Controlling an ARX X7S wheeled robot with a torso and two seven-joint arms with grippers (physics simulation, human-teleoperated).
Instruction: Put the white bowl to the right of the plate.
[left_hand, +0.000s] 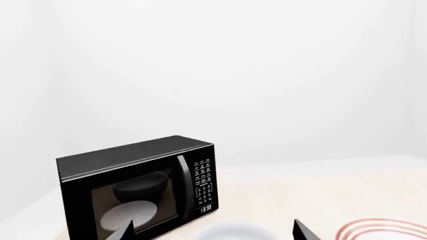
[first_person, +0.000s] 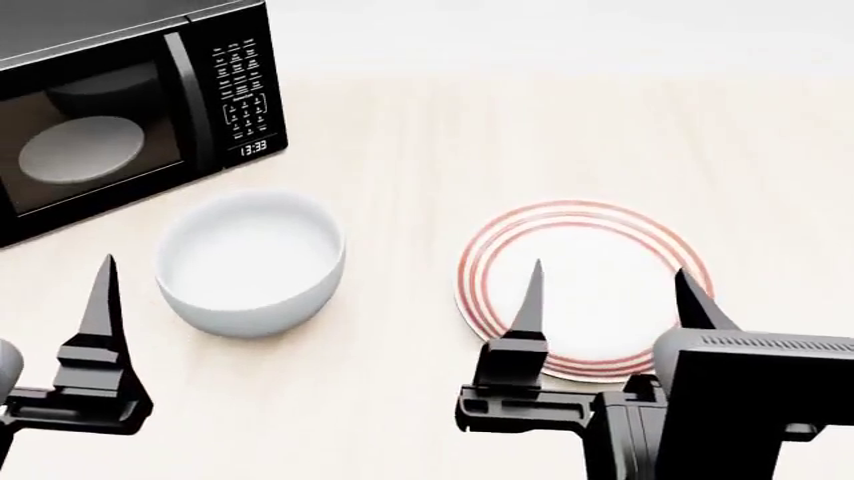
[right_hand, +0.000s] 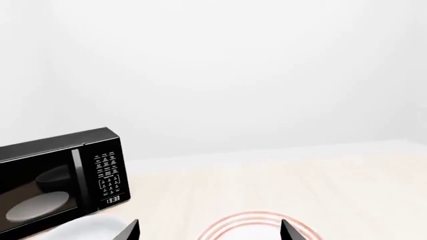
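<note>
Worktop (first_person: 400, 130): pale wood under a blank white backdrop; we see little else of the room.
Bowl (first_person: 251, 260): white, upright, left of the plate (first_person: 587, 285) and well apart from it, so our task is not yet done.
Microwave (first_person: 120, 110): behind the bowl, door shut; we make out a pale dish through its window.
Left fingers (first_person: 100, 300): both show in the left wrist view, spread wide apart; they hold nothing.
Right fingers (first_person: 607, 300): released, spread over the plate, holding nothing.
Wrist views: bowl and plate are clipped at the edge.
</note>
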